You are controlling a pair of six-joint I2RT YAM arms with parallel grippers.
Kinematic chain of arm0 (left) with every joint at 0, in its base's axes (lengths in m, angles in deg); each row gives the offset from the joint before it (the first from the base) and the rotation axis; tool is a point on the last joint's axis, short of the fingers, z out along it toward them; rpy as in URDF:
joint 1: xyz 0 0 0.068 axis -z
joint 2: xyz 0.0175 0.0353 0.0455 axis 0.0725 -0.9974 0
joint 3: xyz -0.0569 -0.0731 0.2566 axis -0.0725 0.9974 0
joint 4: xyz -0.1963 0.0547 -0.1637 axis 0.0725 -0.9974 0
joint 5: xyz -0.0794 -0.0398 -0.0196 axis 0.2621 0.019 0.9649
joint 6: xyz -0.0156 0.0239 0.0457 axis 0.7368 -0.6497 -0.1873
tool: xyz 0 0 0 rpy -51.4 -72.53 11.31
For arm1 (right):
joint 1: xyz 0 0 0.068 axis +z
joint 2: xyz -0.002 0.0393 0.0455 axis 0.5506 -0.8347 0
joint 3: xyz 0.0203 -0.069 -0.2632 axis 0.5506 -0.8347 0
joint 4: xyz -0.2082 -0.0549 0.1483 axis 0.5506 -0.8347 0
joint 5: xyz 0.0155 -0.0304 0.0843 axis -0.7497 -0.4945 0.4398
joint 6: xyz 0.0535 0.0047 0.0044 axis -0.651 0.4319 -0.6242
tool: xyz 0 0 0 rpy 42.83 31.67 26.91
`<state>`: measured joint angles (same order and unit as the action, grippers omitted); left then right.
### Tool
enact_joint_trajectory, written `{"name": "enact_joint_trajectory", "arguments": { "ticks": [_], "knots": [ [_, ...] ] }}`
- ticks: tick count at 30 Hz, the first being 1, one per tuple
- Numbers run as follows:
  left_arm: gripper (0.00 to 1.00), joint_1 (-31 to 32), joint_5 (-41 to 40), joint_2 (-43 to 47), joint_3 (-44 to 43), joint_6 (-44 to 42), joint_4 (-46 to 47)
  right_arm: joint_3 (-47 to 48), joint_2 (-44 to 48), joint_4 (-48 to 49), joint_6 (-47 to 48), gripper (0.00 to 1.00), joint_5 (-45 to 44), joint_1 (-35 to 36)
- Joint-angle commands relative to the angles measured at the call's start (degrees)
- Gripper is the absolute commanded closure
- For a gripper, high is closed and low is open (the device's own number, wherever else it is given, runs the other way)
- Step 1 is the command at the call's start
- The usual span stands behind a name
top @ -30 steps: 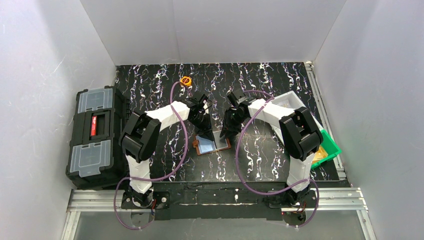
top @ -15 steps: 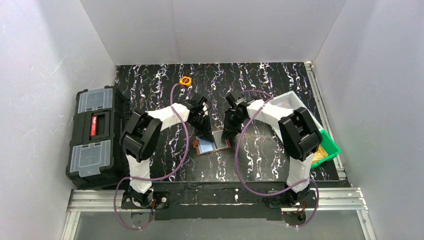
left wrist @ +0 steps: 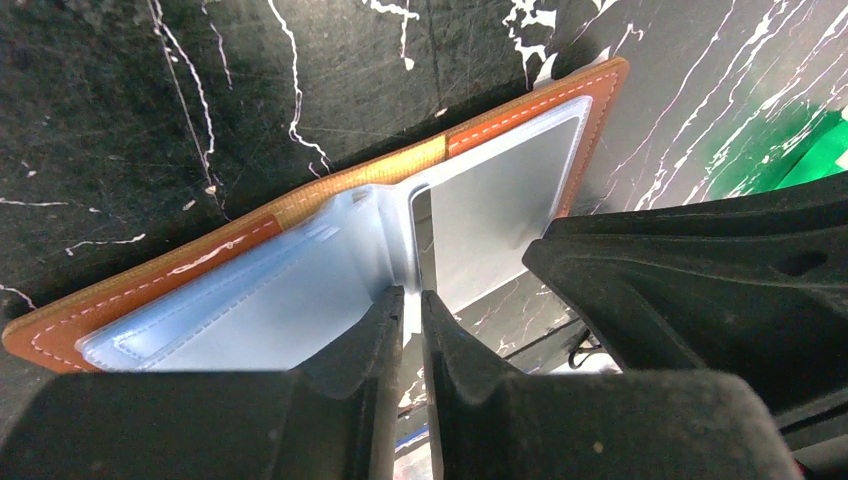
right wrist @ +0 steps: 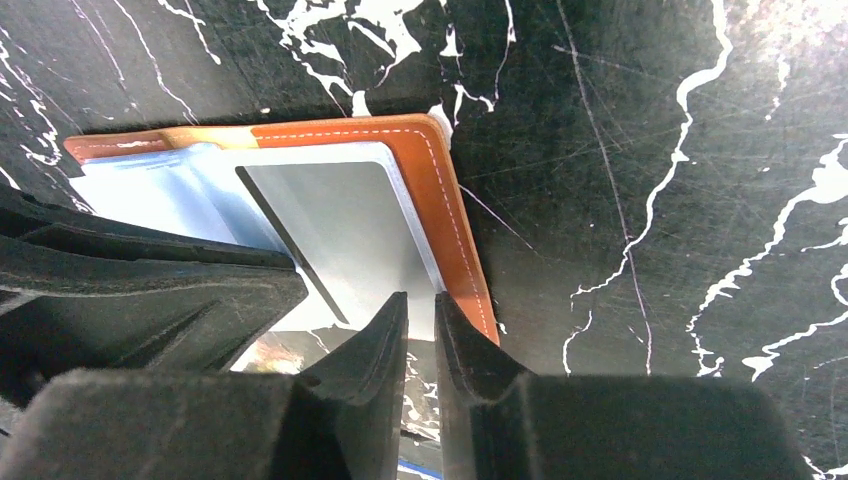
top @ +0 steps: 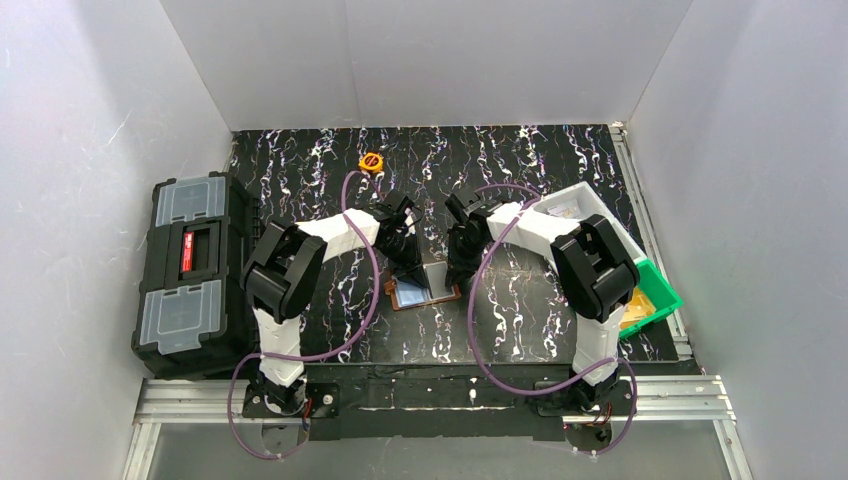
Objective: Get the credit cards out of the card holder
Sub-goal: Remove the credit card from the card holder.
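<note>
The card holder (top: 425, 293) lies open on the black marbled table, brown leather (left wrist: 200, 262) with pale blue clear pockets. One thin clear leaf (left wrist: 421, 235) stands up at its fold. My left gripper (left wrist: 412, 300) is shut on that leaf's near edge. A silvery-grey credit card (right wrist: 350, 220) fills the right half, inside the leather border (right wrist: 455, 200). My right gripper (right wrist: 420, 300) has its jaws almost together on that card's near edge. In the top view the left gripper (top: 410, 268) and the right gripper (top: 458, 270) flank the holder closely.
A black toolbox (top: 190, 275) with grey lids stands off the table's left side. A white tray (top: 585, 205) and a green bin (top: 655, 290) sit at the right edge. A small round orange object (top: 371, 161) lies at the back.
My right gripper has shifted slightly at the holder and narrowed its jaws. The left gripper has shifted slightly toward the fold. A pale leaf now stands up between the two.
</note>
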<state>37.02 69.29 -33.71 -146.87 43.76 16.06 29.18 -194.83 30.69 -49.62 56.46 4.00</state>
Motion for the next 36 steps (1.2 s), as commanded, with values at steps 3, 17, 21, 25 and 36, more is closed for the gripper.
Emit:
{"name": "enact_joint_trajectory", "arguments": {
  "ticks": [3, 17, 21, 25, 36],
  "knots": [
    [0.87, 0.23, -0.15, -0.42, 0.67, -0.13, -0.59, 0.73, -0.43, -1.5, 0.8, 0.76, -1.74, 0.69],
    [0.87, 0.27, 0.86, -2.08, 1.66, 0.51, 1.06, 1.77, -2.58, -1.66, 0.83, 0.82, -0.2, 3.07],
    [0.87, 0.31, 1.0, -2.06, 1.97, 0.62, 1.45, 2.25, -3.14, -1.39, 0.69, 0.83, 0.93, 3.53],
    [0.87, 0.27, 1.29, -1.95, 2.3, 0.68, 1.76, 2.38, -3.72, -1.5, 0.78, 0.84, 1.29, 3.55],
    [0.87, 0.2, 4.6, -0.92, 4.8, 4.42, 5.84, 1.98, -4.95, 0.51, 0.49, 0.86, 4.8, 3.52]
  ]
}}
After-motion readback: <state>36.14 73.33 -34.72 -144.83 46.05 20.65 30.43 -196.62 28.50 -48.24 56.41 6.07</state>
